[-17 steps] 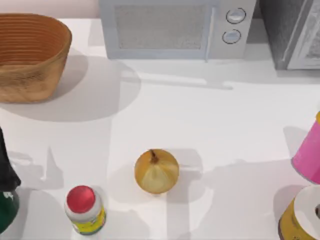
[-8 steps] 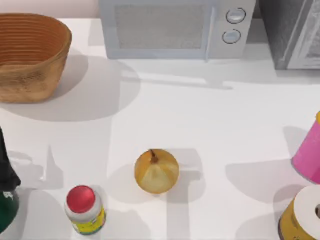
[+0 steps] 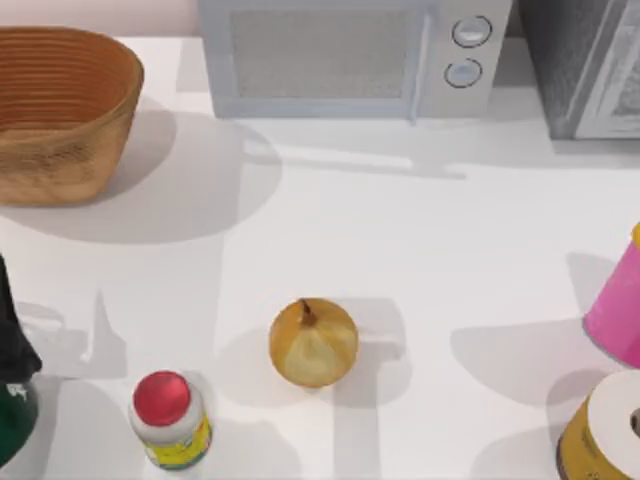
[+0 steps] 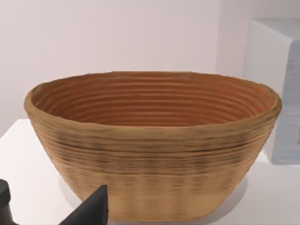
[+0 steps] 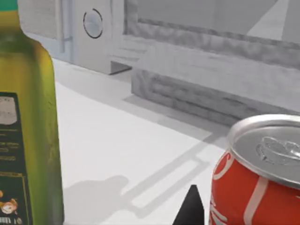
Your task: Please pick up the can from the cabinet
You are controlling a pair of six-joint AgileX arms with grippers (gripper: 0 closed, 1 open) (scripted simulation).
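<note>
Right gripper [image 5: 191, 206]: dark fingertip just beside the red aluminium soda can [image 5: 255, 180]; grip cannot be told.
Can: on white table [image 5: 117, 140], near grey cabinet [image 5: 211, 70].
Room: open tabletop between can and green glass bottle [image 5: 26, 126].

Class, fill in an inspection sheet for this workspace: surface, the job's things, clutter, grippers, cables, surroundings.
Surface: white table, shadows across it.
Job's things: red can upright, seen from the right wrist; grey cabinet at the table's far right.
Clutter: basket far left; onion near centre; red-capped bottle; green bottle; pink container at the right edge; yellow tub.
Grippers: left gripper's dark fingertip faces the basket; right gripper's fingertip sits beside the can.
Cables: nothing seen.
Surroundings: microwave at the back; pale wall.
</note>
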